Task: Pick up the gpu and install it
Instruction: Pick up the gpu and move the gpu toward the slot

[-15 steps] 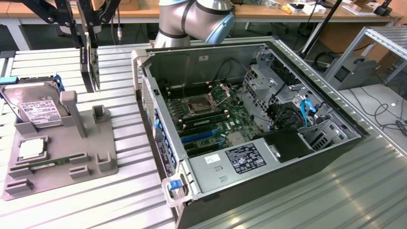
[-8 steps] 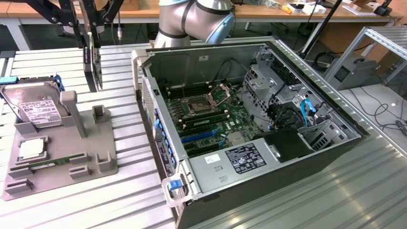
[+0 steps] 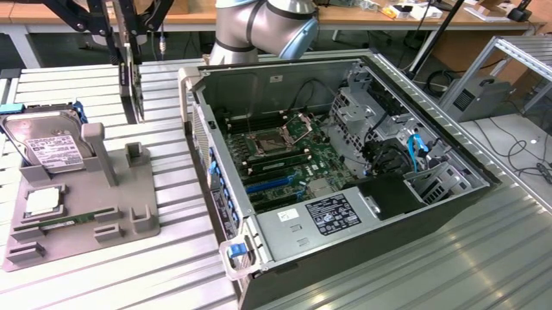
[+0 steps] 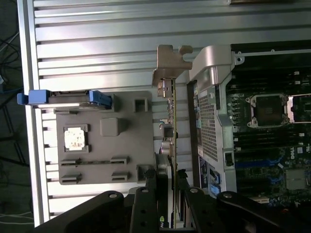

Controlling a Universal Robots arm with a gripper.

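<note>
The gpu hangs upright in the air at the exterior view's upper left, between the grey fixture and the open computer case. My gripper is shut on its upper part. In the wrist view the gpu shows edge-on: a thin green board with a silver end bracket at the far end, clamped between my black fingers. It hovers over the ribbed table beside the case wall. The motherboard lies exposed inside the case.
A grey fixture at the exterior view's left carries a silver hard drive, a square processor chip and a thin memory stick. The arm's base stands behind the case. Cables and drive cages fill the case's right side.
</note>
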